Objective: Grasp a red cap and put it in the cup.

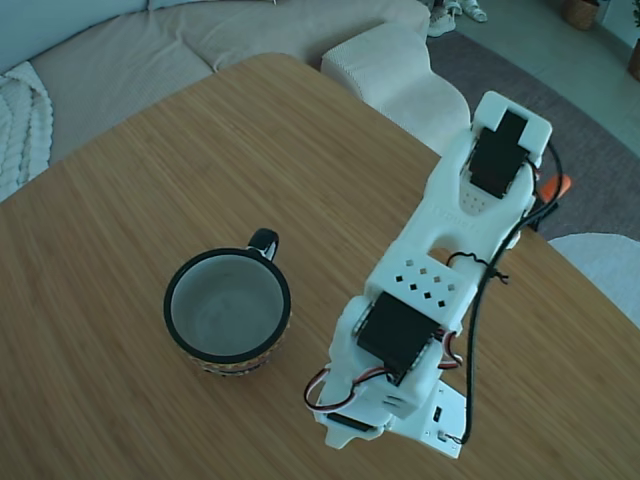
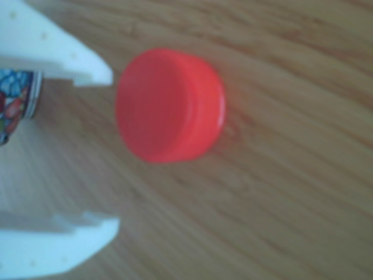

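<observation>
In the other view the red cap (image 2: 169, 105) lies flat on the wooden table, blurred and close. My gripper (image 2: 113, 150) is open; its two white fingers (image 2: 58, 52) come in from the left edge, one above and one below. The cap sits just beyond the fingertips, nearer the upper one, touching neither. A strip of the cup's patterned outside (image 2: 14, 102) shows at the left edge. In the fixed view the cup (image 1: 172, 310) stands upright and empty, left of the white arm (image 1: 440, 260). There the arm hides the cap.
The round wooden table (image 1: 150, 180) has its edge running along the top and right in the fixed view. A sofa (image 1: 120, 50) stands behind it. An orange robot part (image 1: 558, 186) sticks out beside the arm's upper end.
</observation>
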Robot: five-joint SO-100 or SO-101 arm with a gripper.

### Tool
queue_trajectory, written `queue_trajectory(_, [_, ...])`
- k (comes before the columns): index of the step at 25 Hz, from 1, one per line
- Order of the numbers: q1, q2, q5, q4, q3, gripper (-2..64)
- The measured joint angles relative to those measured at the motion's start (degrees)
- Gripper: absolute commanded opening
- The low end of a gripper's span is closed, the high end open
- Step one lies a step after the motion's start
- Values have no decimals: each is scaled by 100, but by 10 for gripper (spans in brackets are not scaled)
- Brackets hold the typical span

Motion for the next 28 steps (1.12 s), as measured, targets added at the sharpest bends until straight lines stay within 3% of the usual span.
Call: queue_trajectory(28, [-308, 0, 0, 0, -88, 255])
